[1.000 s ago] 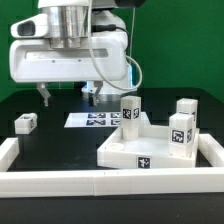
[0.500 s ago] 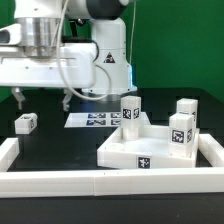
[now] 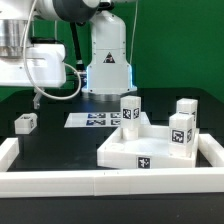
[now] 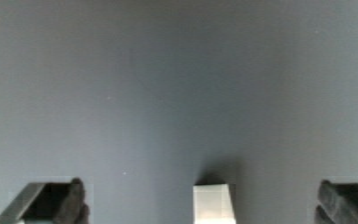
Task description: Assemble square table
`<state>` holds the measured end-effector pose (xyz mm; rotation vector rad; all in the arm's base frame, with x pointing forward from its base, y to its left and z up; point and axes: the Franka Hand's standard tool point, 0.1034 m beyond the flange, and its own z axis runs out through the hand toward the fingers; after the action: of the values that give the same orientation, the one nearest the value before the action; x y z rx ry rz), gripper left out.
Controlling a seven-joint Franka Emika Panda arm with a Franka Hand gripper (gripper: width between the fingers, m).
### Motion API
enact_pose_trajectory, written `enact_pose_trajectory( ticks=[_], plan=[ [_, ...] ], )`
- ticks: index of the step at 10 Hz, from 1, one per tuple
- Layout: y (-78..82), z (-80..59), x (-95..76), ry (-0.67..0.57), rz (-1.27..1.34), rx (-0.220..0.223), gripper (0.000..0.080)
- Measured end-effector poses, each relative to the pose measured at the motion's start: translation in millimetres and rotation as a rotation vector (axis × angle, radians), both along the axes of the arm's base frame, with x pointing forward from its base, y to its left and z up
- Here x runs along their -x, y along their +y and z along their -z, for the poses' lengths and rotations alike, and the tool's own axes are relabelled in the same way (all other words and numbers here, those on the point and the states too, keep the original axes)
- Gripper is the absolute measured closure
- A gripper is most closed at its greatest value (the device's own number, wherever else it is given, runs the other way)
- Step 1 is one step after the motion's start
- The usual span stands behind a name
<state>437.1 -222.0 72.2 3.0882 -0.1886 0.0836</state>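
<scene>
The white square slab [image 3: 140,152] lies at the exterior view's right, with three marker-tagged leg blocks [image 3: 131,109] standing on it. A fourth leg block [image 3: 25,122] lies loose on the black table at the left. My gripper [image 3: 15,98] hangs above that loose block; only one finger [image 3: 37,99] shows, the other is cut off by the frame edge. In the wrist view the gripper [image 4: 201,205] is open and empty, its fingers [image 4: 51,201] wide apart, with the loose leg block [image 4: 215,203] below and between them, not touched.
The marker board [image 3: 95,119] lies flat in the middle behind the slab. A long low white barrier wall [image 3: 100,183] runs along the front and turns up both sides. The arm's white base [image 3: 108,65] stands at the back.
The arm has swung toward the exterior view's left, from above the marker board to above the loose leg block. The slab and blocks have not moved.
</scene>
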Motion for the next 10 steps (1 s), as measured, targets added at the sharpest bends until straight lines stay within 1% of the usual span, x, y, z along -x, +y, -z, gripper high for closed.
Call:
enact_pose_trajectory(
  ticks=[2,3,4,6,8,10],
  plan=[
    [-10.7,0.8,4.6,0.003,0.004,0.004,0.015],
    [-12.7,3.4,11.0,0.012,-0.015,0.002,0.015],
    [-11.9,6.9,17.2,0.006,-0.014,0.015,0.015],
    [-5.7,20.5,42.3,0.017,-0.007,0.032,0.015],
    [-4.1,21.7,43.9,0.02,-0.003,0.031,0.015],
    [1.4,23.7,44.8,0.046,0.004,0.004,0.015]
  ],
)
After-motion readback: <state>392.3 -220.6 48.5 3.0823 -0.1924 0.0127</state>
